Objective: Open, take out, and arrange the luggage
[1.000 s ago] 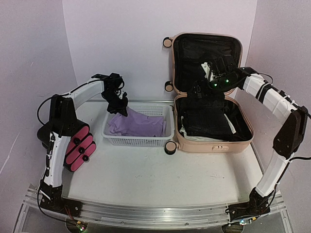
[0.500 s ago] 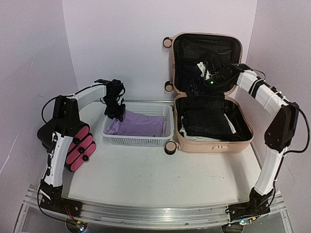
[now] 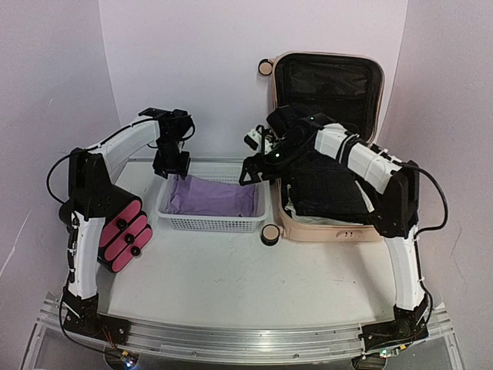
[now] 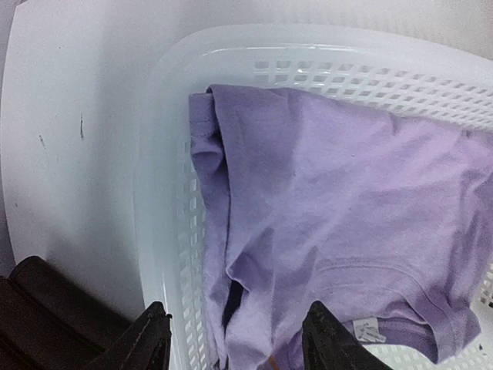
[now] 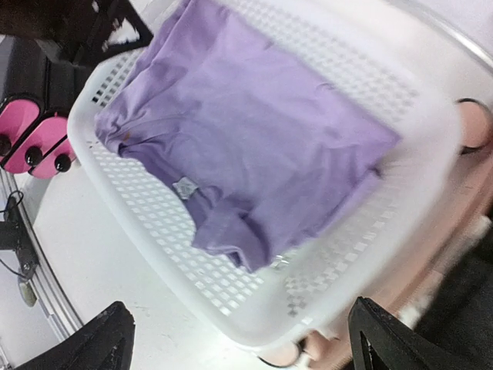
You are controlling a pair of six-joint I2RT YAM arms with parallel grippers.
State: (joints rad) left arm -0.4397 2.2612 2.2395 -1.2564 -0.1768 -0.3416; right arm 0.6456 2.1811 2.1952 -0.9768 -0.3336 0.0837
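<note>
The luggage (image 3: 331,85) stands open at the back right, its lid upright and dark folded clothes in its base (image 3: 333,193). A purple shirt (image 3: 212,196) lies in the white mesh basket (image 3: 212,224). My left gripper (image 3: 171,163) hovers over the basket's back left corner. In the left wrist view the gripper (image 4: 235,343) is open above the shirt (image 4: 339,200), with nothing between its fingers. My right gripper (image 3: 250,169) hangs over the basket's right edge, next to the luggage. In the right wrist view it (image 5: 243,339) is wide open and empty above the basket rim (image 5: 262,316) and the shirt (image 5: 246,146).
A black box with pink drawer fronts (image 3: 123,235) sits at the left, beside the left arm. A luggage wheel (image 3: 269,234) sticks out between basket and luggage. The tabletop (image 3: 246,285) stretches in front of both.
The left gripper has opened and let go of the purple shirt, which now lies flat in the basket. The right arm has swung left from the luggage lid to the basket's right edge.
</note>
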